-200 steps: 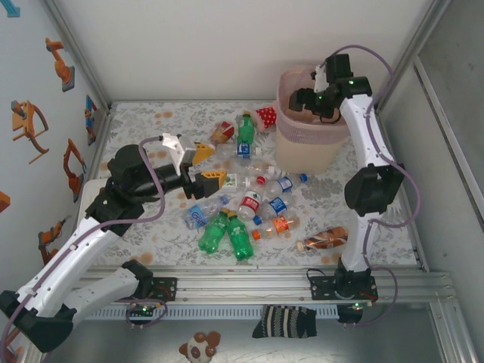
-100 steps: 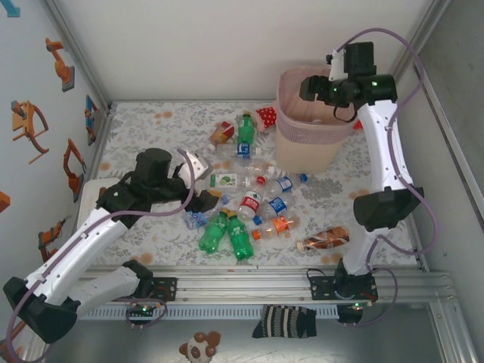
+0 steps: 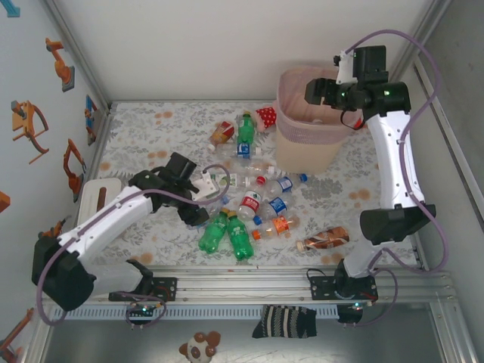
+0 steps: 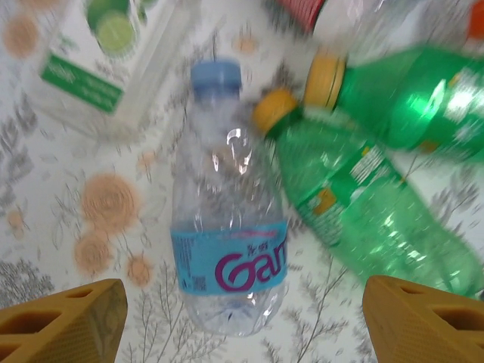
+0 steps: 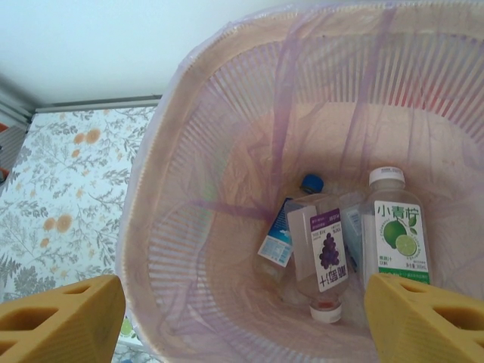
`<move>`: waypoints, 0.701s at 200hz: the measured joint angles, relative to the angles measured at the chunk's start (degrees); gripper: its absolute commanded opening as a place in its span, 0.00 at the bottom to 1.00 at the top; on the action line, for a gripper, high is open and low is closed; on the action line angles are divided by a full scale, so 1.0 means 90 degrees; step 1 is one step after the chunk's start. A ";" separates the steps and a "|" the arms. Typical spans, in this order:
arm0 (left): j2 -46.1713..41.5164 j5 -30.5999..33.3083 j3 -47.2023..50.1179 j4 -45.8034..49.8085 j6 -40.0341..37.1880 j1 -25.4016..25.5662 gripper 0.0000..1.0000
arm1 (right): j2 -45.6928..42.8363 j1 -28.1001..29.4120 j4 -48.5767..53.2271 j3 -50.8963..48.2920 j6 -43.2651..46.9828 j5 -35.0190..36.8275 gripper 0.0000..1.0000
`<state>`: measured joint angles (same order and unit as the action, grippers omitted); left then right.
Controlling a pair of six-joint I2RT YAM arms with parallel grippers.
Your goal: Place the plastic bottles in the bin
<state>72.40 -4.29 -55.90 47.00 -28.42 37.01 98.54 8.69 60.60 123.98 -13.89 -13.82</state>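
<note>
White arms (image 3: 102, 219), black joints (image 3: 393, 223), purple cables (image 3: 393, 32)

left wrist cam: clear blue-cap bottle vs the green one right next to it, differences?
Body: the clear bottle is see-through, the nearer green bottle tinted green.
Cap: blue on the clear bottle, yellow on the green bottle.
Pose: the clear bottle lies straight, centred under the open left gripper; the green bottle slants off to the right.
Shared: both lie capped and unheld on the floral table cover.
</note>
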 measured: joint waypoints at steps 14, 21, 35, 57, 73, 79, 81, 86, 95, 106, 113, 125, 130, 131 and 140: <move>0.0240 0.0182 0.0121 0.0056 -0.0097 -0.0051 0.82 | -0.0039 0.0000 -0.0002 -0.0107 0.0005 0.0000 0.81; 0.0345 0.0228 0.0160 0.0068 -0.0124 -0.0087 0.82 | -0.0058 0.0000 -0.0005 -0.0158 0.0007 0.0000 0.81; 0.0551 0.0287 0.0187 0.0066 -0.0168 -0.0175 0.83 | -0.0104 0.0000 -0.0005 -0.0267 0.0010 0.0000 0.82; 0.0816 0.0291 0.0187 -0.0005 -0.0216 -0.0369 0.84 | -0.0182 0.0000 -0.0015 -0.0406 0.0032 0.0000 0.81; 0.1008 0.0257 0.0187 -0.0046 -0.0236 -0.0529 0.84 | -0.0226 0.0000 -0.0032 -0.0457 0.0036 0.0000 0.81; 0.1081 0.0221 0.0187 -0.0063 -0.0238 -0.0588 0.84 | -0.0240 0.0000 -0.0056 -0.0471 0.0049 0.0000 0.81; 0.1103 0.0206 0.0187 -0.0066 -0.0236 -0.0602 0.84 | -0.0243 0.0000 -0.0061 -0.0476 0.0049 0.0000 0.81; 0.1154 0.0172 0.0185 -0.0080 -0.0238 -0.0639 0.84 | -0.0250 0.0000 -0.0063 -0.0478 0.0051 0.0000 0.81; 0.1253 0.0087 0.0182 -0.0102 -0.0238 -0.0702 0.84 | -0.0265 0.0000 -0.0090 -0.0486 0.0053 0.0000 0.81; 0.1372 -0.0049 0.0182 -0.0124 -0.0240 -0.0743 0.84 | -0.0291 0.0000 -0.0131 -0.0515 0.0056 0.0002 0.81; 0.1447 -0.0148 0.0182 -0.0129 -0.0240 -0.0750 0.84 | -0.0313 0.0000 -0.0143 -0.0542 0.0061 0.0002 0.81; 0.1579 -0.0306 0.0180 -0.0129 -0.0243 -0.0772 0.84 | -0.0340 0.0000 -0.0146 -0.0573 0.0073 0.0000 0.81; 0.1627 -0.0362 0.0177 -0.0129 -0.0240 -0.0782 0.83 | -0.0347 0.0000 -0.0153 -0.0588 0.0075 0.0000 0.81; 0.1634 -0.0369 0.0177 -0.0129 -0.0243 -0.0784 0.83 | -0.0350 0.0000 -0.0153 -0.0588 0.0075 0.0000 0.81; 0.1741 -0.0457 0.0172 -0.0131 -0.0240 -0.0784 0.83 | -0.0369 0.0000 -0.0168 -0.0619 0.0075 0.0000 0.81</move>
<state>88.07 -8.40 -54.35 45.82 -30.59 29.95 95.22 8.69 59.09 118.41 -13.21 -13.82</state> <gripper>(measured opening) 0.834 0.815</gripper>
